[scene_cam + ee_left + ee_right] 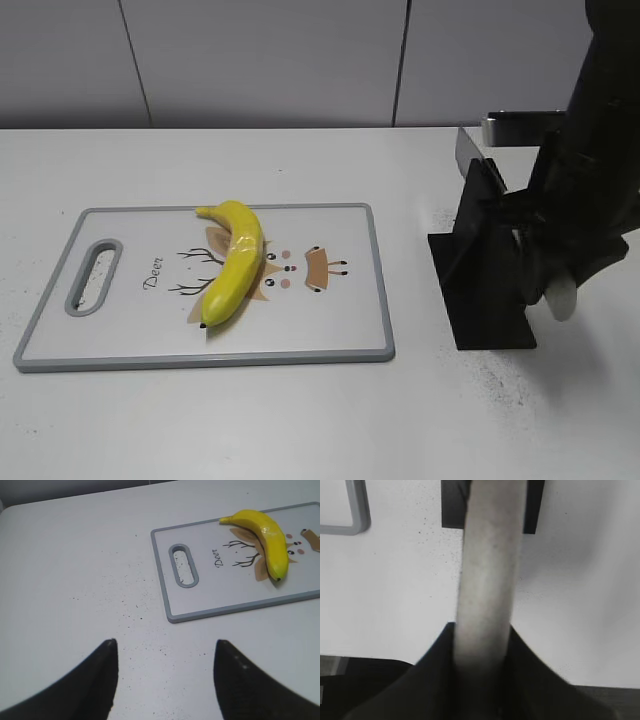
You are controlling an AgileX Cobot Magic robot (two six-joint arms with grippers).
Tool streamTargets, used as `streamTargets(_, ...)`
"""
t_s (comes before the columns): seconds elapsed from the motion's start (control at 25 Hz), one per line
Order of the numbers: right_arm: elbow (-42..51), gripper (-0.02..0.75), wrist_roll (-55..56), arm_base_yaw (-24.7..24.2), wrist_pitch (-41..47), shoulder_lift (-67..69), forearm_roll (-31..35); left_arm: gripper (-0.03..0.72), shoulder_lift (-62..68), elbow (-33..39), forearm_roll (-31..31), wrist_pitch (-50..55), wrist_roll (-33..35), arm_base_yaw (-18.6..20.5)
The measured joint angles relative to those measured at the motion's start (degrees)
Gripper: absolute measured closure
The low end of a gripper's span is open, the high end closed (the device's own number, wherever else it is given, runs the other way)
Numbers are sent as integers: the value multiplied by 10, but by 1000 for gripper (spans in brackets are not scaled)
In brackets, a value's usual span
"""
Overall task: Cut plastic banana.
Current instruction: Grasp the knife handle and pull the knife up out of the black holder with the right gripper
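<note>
Plastic banana [233,262] lies on the cutting board [330,335], just right of the board's handle slot [92,276], across the deer print. Its long axis runs diagonally: stem toward the board's far edge, dark tip toward the near edge. Glossy smooth yellow plastic, curved.

Right pincer [482,645] is well right of the board, at the black knife stand [480,285]. It is clamped on a pale, matte, rounded handle [487,575], evidently the knife's; a grey blade [468,148] sticks up behind the stand. So the banana sits to the left of that pincer, with the board's right edge and bare desk [300,420] between.

Left pincer [165,672] hovers over the desk left of the board, on the handle-slot end, its dark fingers [102,670] spread apart and holding nothing. Not visible in the exterior view.

The right arm carries the tool; the left looks nearer the banana. A cut crosswise to the diagonal axis seems called for.

Board is flat white with a grey rim. Desk is white, speckled with dark flecks.
</note>
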Motion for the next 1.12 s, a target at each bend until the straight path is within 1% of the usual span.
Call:
streamTargets(0.04,0,581,4,0,3,0,-1,104,0,0,0,0,0,0)
streamTargets(0.44,0,574,28,0,0,-5,-1,104,0,0,0,0,0,0)
streamTargets(0.64,0,575,44,1,-7,-53,-10,104,0,0,0,0,0,0)
streamTargets(0.96,-1,575,53,1,-23,-124,-39,169,0,0,0,0,0,0)
streamTargets(1.12,-3,575,55,1,-28,-139,-53,172,0,0,-1,0,0,0)
